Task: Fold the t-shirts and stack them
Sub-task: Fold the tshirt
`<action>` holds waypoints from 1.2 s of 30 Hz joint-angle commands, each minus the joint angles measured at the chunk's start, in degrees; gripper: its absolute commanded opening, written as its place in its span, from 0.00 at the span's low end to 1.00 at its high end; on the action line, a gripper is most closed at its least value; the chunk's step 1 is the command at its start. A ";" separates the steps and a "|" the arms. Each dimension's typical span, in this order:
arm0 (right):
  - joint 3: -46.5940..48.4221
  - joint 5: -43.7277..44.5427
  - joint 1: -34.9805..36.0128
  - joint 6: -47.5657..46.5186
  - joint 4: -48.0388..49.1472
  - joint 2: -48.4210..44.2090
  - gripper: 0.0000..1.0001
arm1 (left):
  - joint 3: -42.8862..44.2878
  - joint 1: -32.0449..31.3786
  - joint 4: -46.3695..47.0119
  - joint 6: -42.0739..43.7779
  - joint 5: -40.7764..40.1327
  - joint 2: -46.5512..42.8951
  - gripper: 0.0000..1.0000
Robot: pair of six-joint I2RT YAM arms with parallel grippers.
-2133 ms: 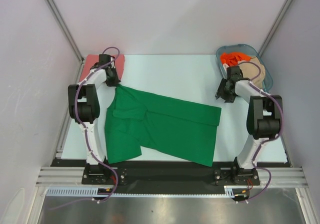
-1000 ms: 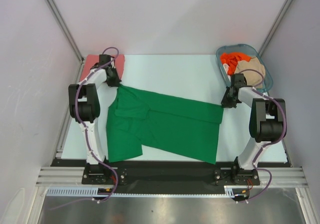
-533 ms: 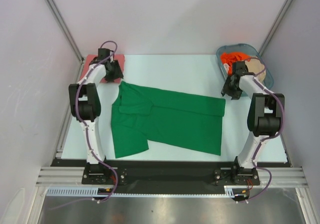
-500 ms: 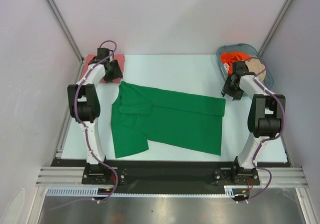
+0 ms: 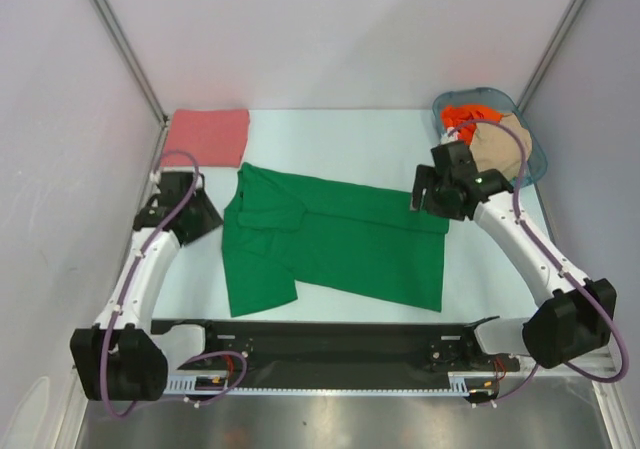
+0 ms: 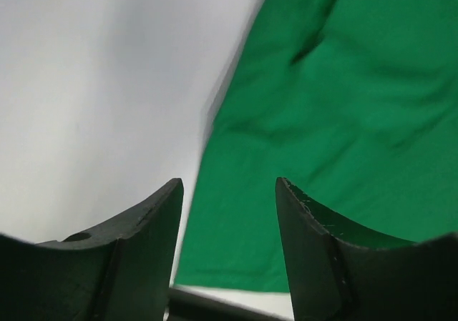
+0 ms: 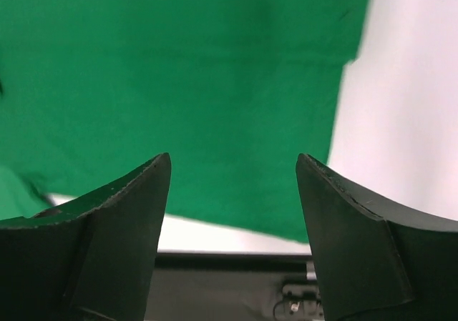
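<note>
A bright green t-shirt lies spread out in the middle of the table, one sleeve turned in at its left. It also fills the left wrist view and the right wrist view. My left gripper hovers just left of the shirt's left edge, open and empty. Over the shirt's far right corner hangs my right gripper, open with nothing in it. A folded salmon-pink t-shirt rests at the back left. An orange-red t-shirt and a beige one sit bunched in the basket.
The blue-grey plastic basket stands at the back right corner. The white table is bordered by grey walls at back and sides. A black rail runs along the near edge, also in the right wrist view.
Both grippers have opened and let go of the green shirt's far corners. Both arms have drawn back from the far side. The shirt now lies flat.
</note>
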 commanded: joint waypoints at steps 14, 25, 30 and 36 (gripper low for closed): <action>-9.24 -3.47 13.14 10.83 -0.53 -7.23 0.76 | -24.15 -3.19 2.99 -20.33 4.69 -1.83 0.47; -14.96 -7.77 1.47 11.37 -2.91 -11.45 0.76 | -25.56 -4.25 -0.42 -25.69 -0.23 0.11 0.38; -17.67 -9.79 -2.33 13.65 -4.22 -13.38 0.75 | -26.53 -4.25 1.95 -25.00 1.44 2.04 0.13; -26.80 -14.36 -4.35 19.54 -5.72 -14.35 0.67 | -24.33 -4.34 2.40 -20.78 1.70 -0.41 0.00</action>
